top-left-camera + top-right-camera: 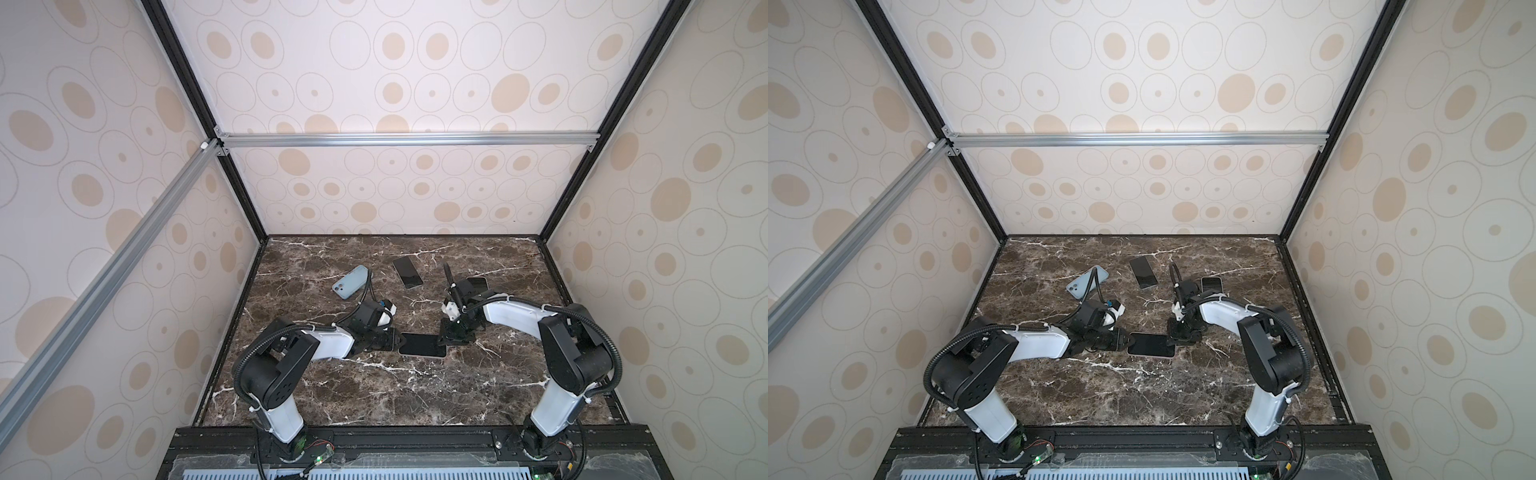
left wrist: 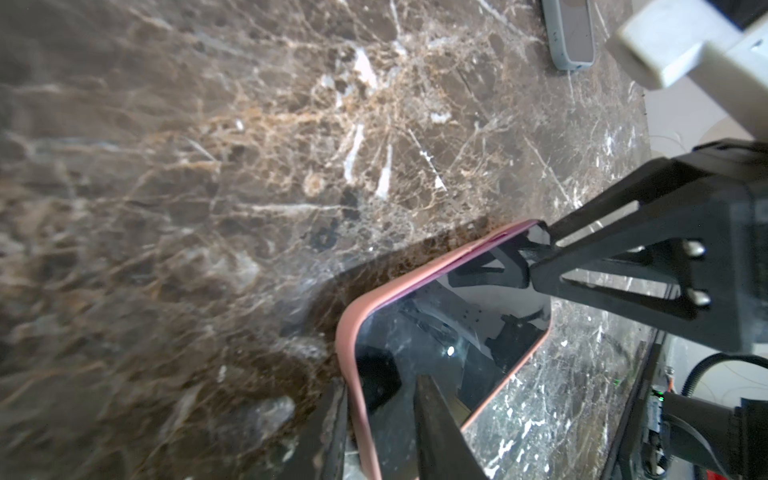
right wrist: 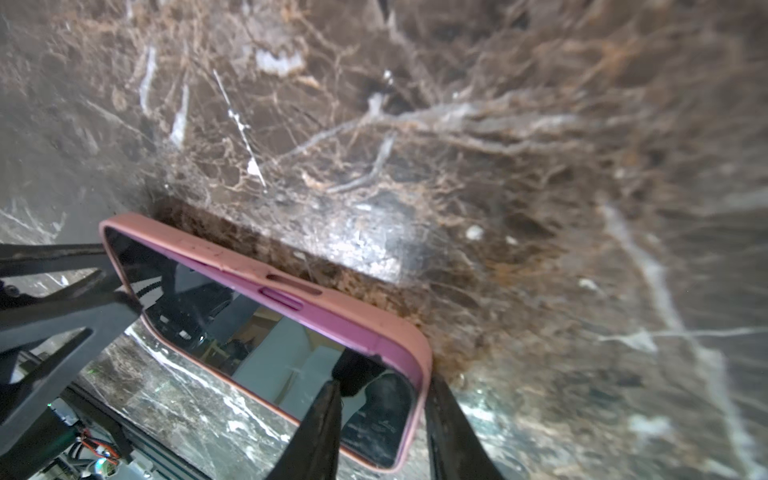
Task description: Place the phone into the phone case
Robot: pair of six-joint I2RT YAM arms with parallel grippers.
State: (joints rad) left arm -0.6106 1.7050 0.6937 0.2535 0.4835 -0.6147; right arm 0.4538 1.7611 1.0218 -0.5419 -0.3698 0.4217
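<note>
While the phone (image 1: 422, 345) lies near-centre in its pink phone case (image 3: 291, 282), long axis left-right, I find left gripper (image 2: 380, 386) and right gripper (image 3: 382, 384) equally near, each part-open astride one short-end rim, clamping nothing.

No legible txt, labels or nos. anywhere.

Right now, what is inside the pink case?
A phone fills the pink case, with its dark screen facing up. The case's inner floor and the phone's back are covered, so I cannot see them.
</note>
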